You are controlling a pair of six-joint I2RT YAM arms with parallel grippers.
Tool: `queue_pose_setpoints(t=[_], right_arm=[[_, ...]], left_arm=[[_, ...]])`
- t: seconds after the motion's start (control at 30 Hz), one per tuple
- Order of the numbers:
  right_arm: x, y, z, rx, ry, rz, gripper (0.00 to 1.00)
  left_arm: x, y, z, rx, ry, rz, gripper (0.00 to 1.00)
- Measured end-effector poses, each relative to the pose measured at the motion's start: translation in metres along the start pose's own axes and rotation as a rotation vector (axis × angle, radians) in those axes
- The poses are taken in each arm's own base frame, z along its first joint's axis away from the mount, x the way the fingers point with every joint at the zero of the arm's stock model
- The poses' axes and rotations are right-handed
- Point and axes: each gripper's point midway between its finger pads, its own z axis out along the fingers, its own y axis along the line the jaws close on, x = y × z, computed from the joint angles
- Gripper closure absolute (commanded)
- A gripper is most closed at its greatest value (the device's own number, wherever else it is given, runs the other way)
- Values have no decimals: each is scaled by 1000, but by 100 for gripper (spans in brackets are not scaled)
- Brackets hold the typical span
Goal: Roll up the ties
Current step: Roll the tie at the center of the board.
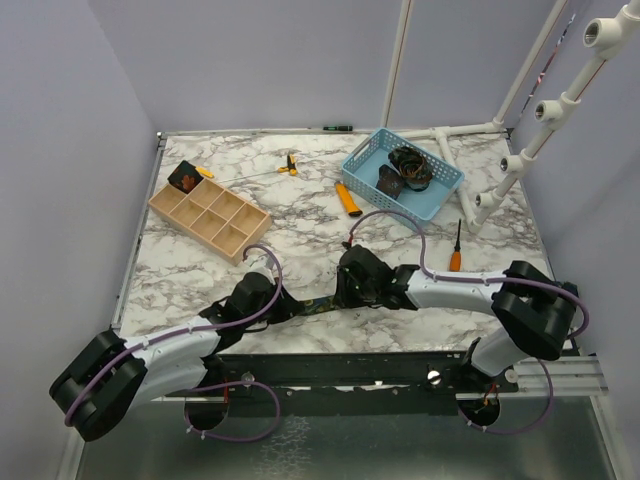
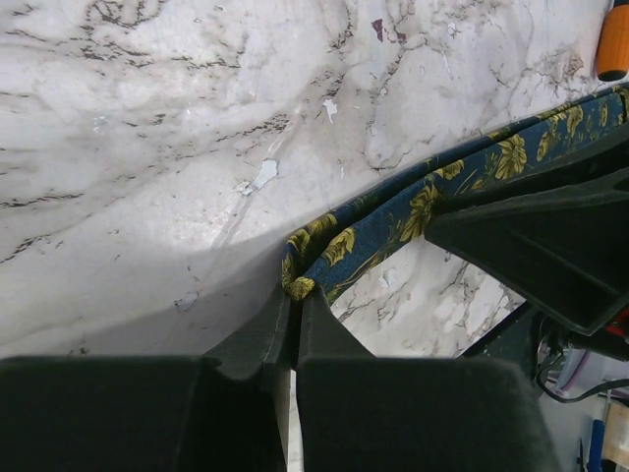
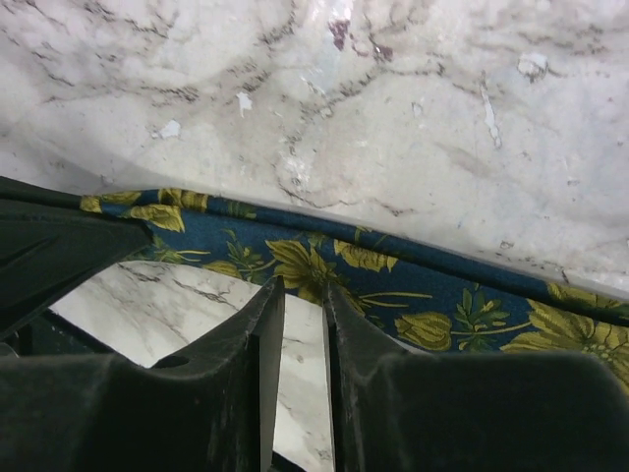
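Navy tie [image 2: 393, 221] seemingly pinched in left gripper [image 2: 297, 295]

Navy tie [image 3: 393, 285], yellow-green floral; marbled white table [image 3: 393, 118].

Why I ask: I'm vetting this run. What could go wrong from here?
1. The left gripper pinches only a folded tip of the tie, so it may slip out.
2. The jaws of the right gripper stand slightly apart at the tie, so it could sag.
3. Both grippers work close together and might collide.
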Motion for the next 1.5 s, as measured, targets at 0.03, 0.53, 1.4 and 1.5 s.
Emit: queue_pose_setpoints(t=[0.03,0.53,1.4,1.5], right_arm=[[-2,1,-1,3,-1,-3,77],[-7,7,20,16,16,-8,90],[-35,47,25,-59,-9,-42,91],[-40,63,23,-106,-9,-56,91]], left_arm=[[0,1,0,-4,0,2,100],[-6,3,-7,-44,-15,4,100],[-36,14,-30,-288,-46,56,100],[-38,12,-30,-285,-51,58,100]])
